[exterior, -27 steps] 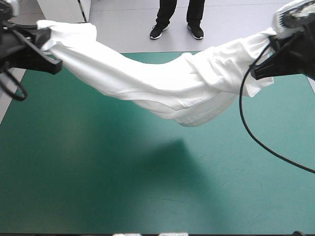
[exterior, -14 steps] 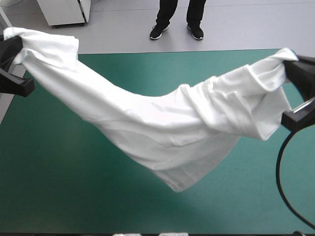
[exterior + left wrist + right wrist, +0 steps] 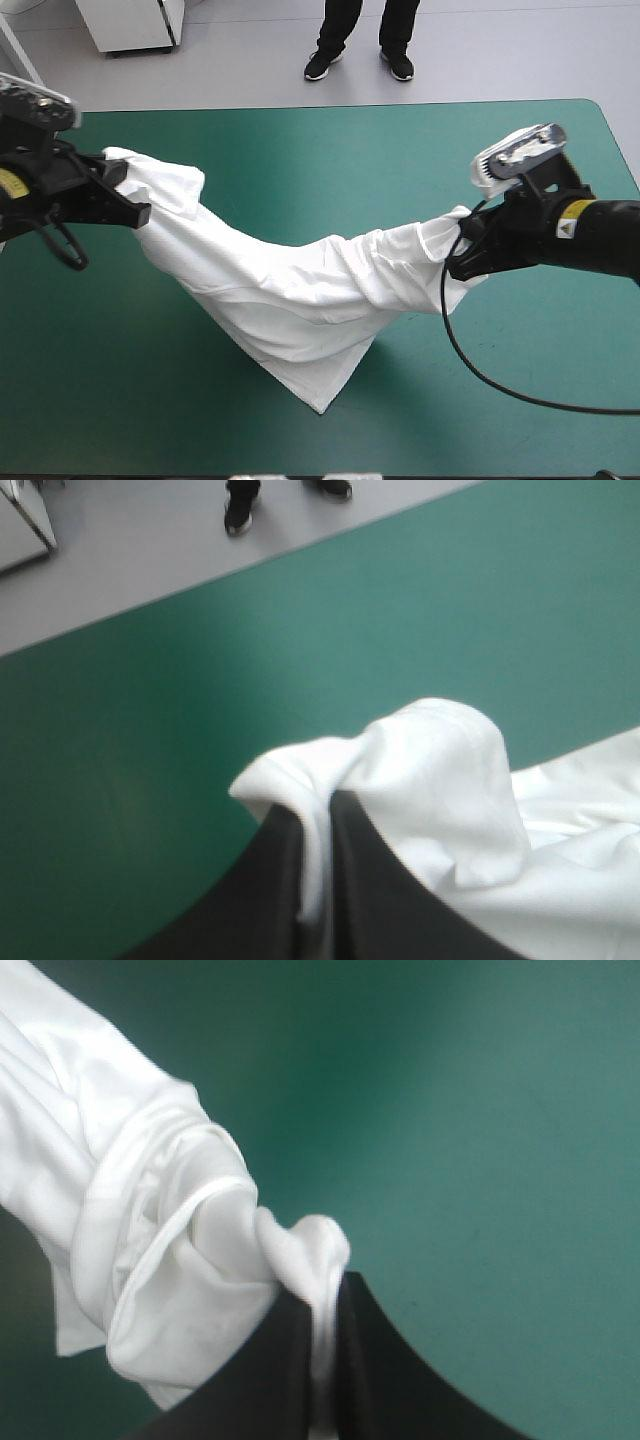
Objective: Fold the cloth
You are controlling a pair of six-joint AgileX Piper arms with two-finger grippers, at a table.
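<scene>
T-shirt: white, lifted, strung between the two grippers above the teal-green cover of the table.

Left gripper: positioned over the left part of the table. Its black fingers are pressed almost together, with a fold of the fabric pinched between them. A rounded bunch of cloth rises just ahead of the tips.

Right gripper: positioned over the right part of the table. Its own black fingers are likewise nearly closed on a twisted, gathered end of the garment.

Between the two holds the cloth sags in a wrinkled band across the middle of the table. From that band a triangular flap drops toward the near edge. Its pointed tip appears to reach the cover, but contact cannot be confirmed.
</scene>
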